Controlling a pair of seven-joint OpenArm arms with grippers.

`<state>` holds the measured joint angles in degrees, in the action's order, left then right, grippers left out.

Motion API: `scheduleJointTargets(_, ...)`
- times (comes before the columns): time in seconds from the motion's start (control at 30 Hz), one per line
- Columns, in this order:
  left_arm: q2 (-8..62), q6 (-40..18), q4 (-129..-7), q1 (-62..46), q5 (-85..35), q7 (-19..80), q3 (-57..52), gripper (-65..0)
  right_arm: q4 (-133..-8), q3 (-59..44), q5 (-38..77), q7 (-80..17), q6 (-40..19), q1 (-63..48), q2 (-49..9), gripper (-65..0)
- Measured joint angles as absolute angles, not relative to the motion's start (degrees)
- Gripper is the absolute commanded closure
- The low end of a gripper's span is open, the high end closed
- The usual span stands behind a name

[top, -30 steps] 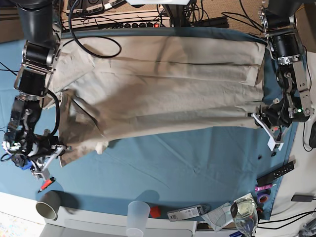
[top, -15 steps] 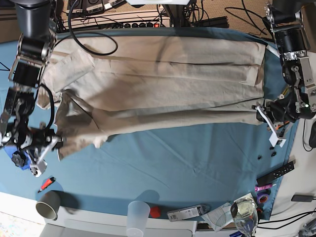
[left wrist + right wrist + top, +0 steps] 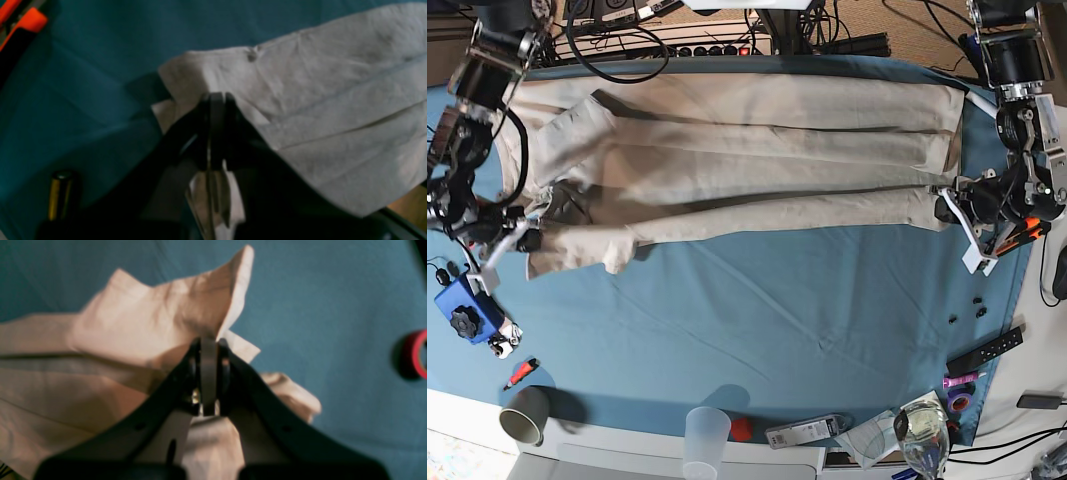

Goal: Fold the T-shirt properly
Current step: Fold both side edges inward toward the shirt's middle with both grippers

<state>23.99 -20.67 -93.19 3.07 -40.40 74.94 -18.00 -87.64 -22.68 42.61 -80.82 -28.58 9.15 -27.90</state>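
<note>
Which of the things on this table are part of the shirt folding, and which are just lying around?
Part of the job:
- T-shirt
- left gripper, shut on the T-shirt
- right gripper, shut on the T-shirt

Just lying about:
- paper cup
- clear plastic cup
- blue box
- red tape roll
- glass

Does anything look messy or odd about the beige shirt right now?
Yes. The beige cotton T-shirt is stretched between both shut grippers, but its end at the right gripper is bunched, with a crumpled flap hanging unevenly.
</note>
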Motion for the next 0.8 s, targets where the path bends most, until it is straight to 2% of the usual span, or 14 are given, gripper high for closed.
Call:
scheduleJointTargets(0.4, 24.0, -20.7, -97.3, -0.7, -40.6, 74.8, -18.0, 0.0, -97.1, -30.9, 45.1, -81.0, -29.5, -3.6, -27.7, 0.0)
scheduleJointTargets(0.7, 24.0, -20.7, -97.6, -0.8, -41.8, 74.7, -22.1, 0.0, -98.9, -36.4, 46.9, -81.0, -30.7, -6.5, -27.7, 0.0)
scheduleJointTargets(0.8, 24.0, -23.2, -97.6, -1.0, -44.2, 74.5, -23.2, 0.0, -98.9, -36.4, 47.0, -81.0, -30.7, -6.5, -27.7, 0.0)
